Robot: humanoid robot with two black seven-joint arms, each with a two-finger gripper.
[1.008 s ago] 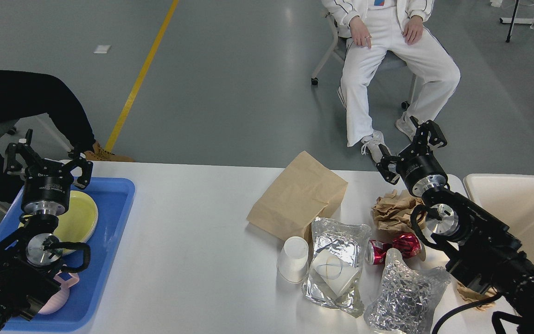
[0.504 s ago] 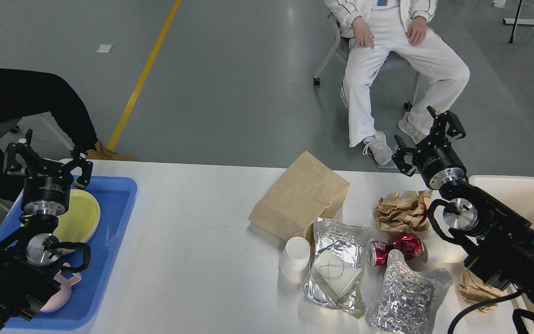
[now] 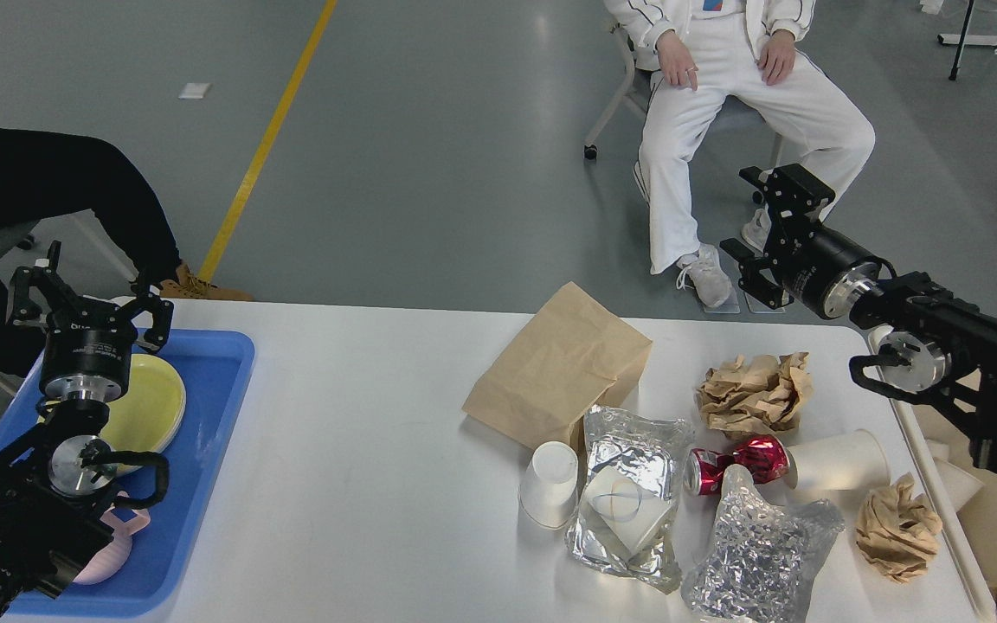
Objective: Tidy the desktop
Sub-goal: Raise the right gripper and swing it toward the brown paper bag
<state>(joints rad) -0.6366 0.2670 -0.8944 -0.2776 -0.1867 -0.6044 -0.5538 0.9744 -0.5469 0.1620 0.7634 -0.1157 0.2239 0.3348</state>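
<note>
The white desktop [image 3: 360, 450] carries litter on its right half: a brown paper bag [image 3: 559, 363], a crumpled brown paper [image 3: 754, 394], an upturned white paper cup [image 3: 549, 483], a foil pouch [image 3: 633, 493], a crushed red can [image 3: 728, 463], a crumpled foil bag [image 3: 754, 545], a white cup lying on its side [image 3: 840, 460] and a brown paper ball [image 3: 897, 526]. My right gripper [image 3: 762, 229] is open and empty, beyond the table's far right edge. My left gripper [image 3: 87, 298] is open and empty above the blue tray [image 3: 204, 415].
The tray holds a yellow plate [image 3: 148, 402] and a pink item [image 3: 113, 541]. A cream bin [image 3: 931, 493] stands against the table's right edge, under my right arm. A person in white [image 3: 723, 86] sits behind the table, another in black [image 3: 48, 182] at the left.
My right arm has swung right and away from the litter, and the gripper now points left beyond the far edge. This uncovered the lying cup and the paper ball. The left arm has not moved.
</note>
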